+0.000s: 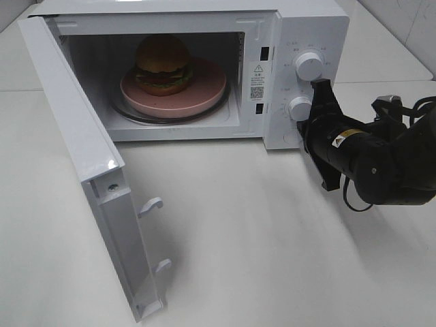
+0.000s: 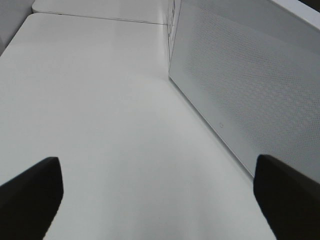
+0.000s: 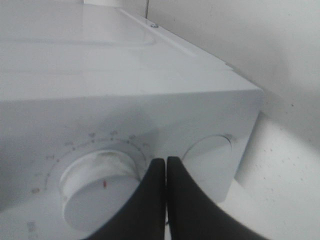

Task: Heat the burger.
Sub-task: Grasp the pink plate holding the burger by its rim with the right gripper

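Note:
The burger (image 1: 162,65) sits on a round pink plate (image 1: 204,92) inside the white microwave (image 1: 313,27), whose door (image 1: 75,136) hangs wide open to the left. My right gripper (image 1: 319,85) is shut and empty at the control panel, its tips (image 3: 165,162) between the knob with the red mark (image 3: 97,192) and the round button below it. My left gripper (image 2: 160,200) is open and holds nothing. It is over the bare table beside the door's dotted outer face (image 2: 250,85), and does not show in the exterior high view.
The plate rests on a glass turntable (image 1: 136,116). Two latch hooks (image 1: 151,204) stick out of the door's inner edge. The upper knob (image 1: 308,66) and lower knob (image 1: 300,107) sit on the panel. The white table (image 1: 259,245) stretches in front of the microwave.

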`<state>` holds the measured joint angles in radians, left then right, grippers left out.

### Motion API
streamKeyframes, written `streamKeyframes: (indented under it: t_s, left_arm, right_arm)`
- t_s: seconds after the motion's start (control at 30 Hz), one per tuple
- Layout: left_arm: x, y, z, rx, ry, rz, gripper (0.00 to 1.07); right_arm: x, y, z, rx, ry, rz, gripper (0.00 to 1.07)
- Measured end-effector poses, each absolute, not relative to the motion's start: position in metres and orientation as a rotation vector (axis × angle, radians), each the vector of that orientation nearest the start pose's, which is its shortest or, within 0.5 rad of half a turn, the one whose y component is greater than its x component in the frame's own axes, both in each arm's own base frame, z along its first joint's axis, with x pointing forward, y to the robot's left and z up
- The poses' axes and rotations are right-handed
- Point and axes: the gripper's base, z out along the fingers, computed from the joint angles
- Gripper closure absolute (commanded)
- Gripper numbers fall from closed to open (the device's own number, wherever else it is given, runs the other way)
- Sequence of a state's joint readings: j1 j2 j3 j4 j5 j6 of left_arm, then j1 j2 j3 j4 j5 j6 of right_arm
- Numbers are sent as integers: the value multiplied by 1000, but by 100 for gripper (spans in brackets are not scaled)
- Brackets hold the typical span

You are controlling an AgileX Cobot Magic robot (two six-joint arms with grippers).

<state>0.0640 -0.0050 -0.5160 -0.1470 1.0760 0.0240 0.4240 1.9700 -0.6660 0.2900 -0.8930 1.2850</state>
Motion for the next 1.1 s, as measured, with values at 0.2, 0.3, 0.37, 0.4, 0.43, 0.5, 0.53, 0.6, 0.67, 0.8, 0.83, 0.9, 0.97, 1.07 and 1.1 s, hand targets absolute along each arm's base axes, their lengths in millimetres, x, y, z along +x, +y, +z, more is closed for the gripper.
streamKeyframes:
  t_s: [0.2, 0.3, 0.37, 0.4, 0.43, 0.5, 0.53, 0.6, 0.67, 0.8, 0.83, 0.9, 0.97, 1.07, 1.1]
  left_arm:
    - [-8, -12, 281, -31, 2032, -120, 11]
    - [-8, -12, 281, -31, 2032, -120, 11]
    - [-8, -12, 281, -31, 2032, -120, 11]
    - [-8, -12, 281, -31, 2032, -120, 11]
    - [-8, -12, 281, -31, 2032, -120, 11]
    - [-8, -12, 281, -31, 2032, -120, 11]
    - [-8, -12, 281, -31, 2032, -120, 11]
    - [-8, -12, 281, -31, 2032, -120, 11]
    - [-8, -12, 281, -31, 2032, -120, 11]
    - [-8, -12, 281, -31, 2032, -120, 11]
    - [-8, -12, 281, -31, 2032, -120, 11]
    - [-8, -12, 281, -31, 2032, -120, 11]
    - [-8, -12, 281, -31, 2032, -120, 11]
    - [-8, -12, 281, -31, 2032, -120, 11]
    - [-8, -12, 281, -31, 2032, -120, 11]
  right_arm:
    - [299, 120, 121, 1107, 1834, 1003, 107]
    - [291, 122, 132, 997, 1957, 944, 107]
    - [289, 122, 135, 961, 1989, 926, 107]
    - [289, 122, 135, 961, 1989, 926, 107]
    - [285, 123, 141, 899, 2042, 894, 107]
    - [283, 122, 144, 869, 2067, 874, 107]
    - [279, 121, 151, 811, 2107, 836, 107]
    - [276, 120, 156, 749, 2148, 795, 107]
    - [273, 120, 160, 709, 2169, 771, 107]
    - [262, 116, 176, 498, 2257, 658, 107]
    - [258, 115, 181, 414, 2285, 615, 107]
    - [255, 114, 183, 378, 2304, 593, 107]
    - [251, 112, 187, 282, 2334, 546, 107]
    - [245, 110, 192, 152, 2365, 485, 106]
    - [240, 109, 194, 67, 2395, 443, 105]
